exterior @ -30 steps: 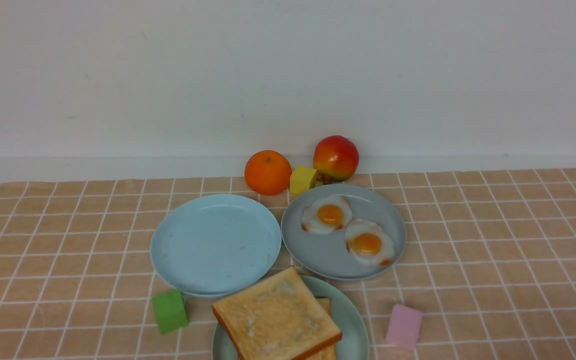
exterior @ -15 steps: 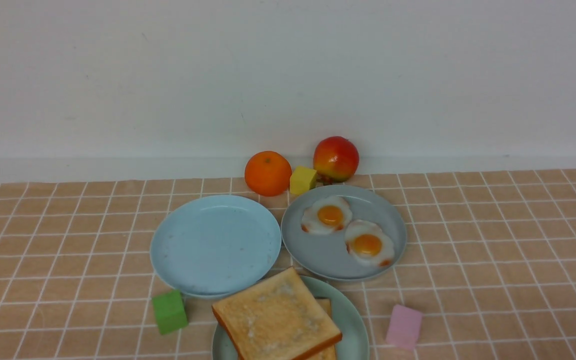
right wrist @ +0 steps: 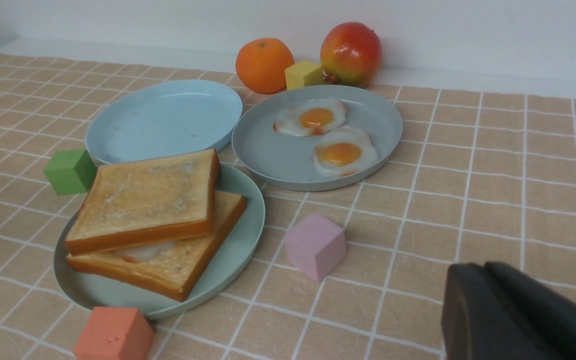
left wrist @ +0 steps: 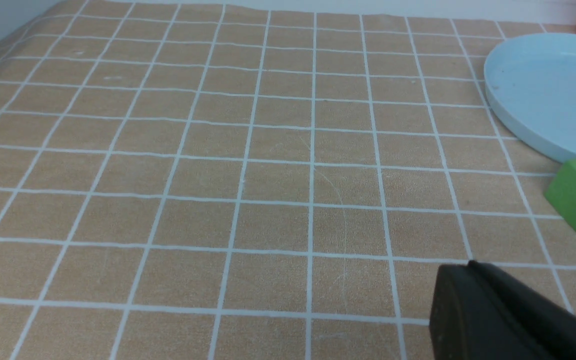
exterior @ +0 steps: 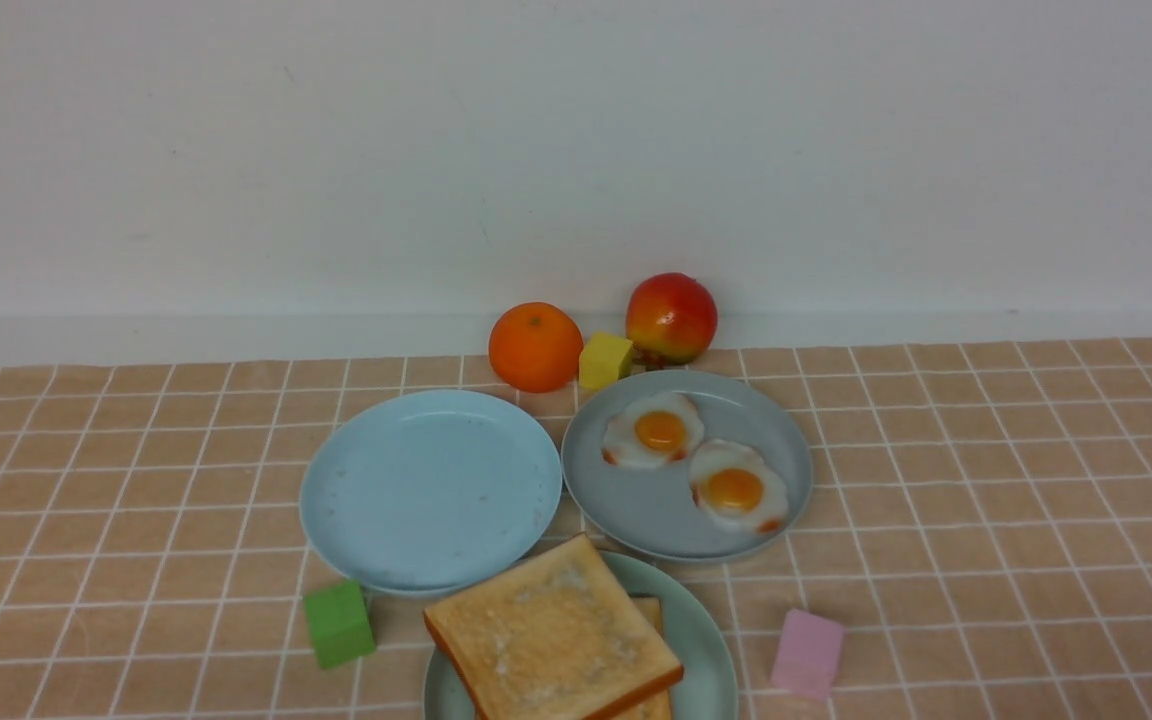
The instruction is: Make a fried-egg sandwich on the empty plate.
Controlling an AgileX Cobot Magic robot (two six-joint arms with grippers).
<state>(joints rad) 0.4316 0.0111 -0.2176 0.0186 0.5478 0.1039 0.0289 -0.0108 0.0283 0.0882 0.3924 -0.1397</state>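
The fried-egg sandwich (right wrist: pixel 153 215) lies on the mint-green plate (right wrist: pixel 238 250) at the table's near middle; it also shows in the front view (exterior: pixel 551 640). The top toast (right wrist: pixel 148 197) sits askew over the lower toast (right wrist: pixel 203 250), and a bit of egg white (right wrist: pixel 140 251) shows between them. Two more fried eggs (exterior: pixel 661 430) (exterior: pixel 736 488) lie on the grey-blue plate (exterior: pixel 636 510). My left gripper (left wrist: pixel 468 267) is shut and empty over bare cloth. My right gripper (right wrist: pixel 473 270) is shut and empty, to the right of the sandwich. Neither gripper shows in the front view.
A light-blue plate (exterior: pixel 431 490) sits left of the grey-blue one. An orange (exterior: pixel 536 345), a yellow cube (exterior: pixel 604 360) and a red-yellow fruit (exterior: pixel 671 316) stand by the back wall. A green cube (exterior: pixel 339 622), a pink cube (exterior: pixel 808 650) and an orange-red cube (right wrist: pixel 113 335) lie round the mint plate.
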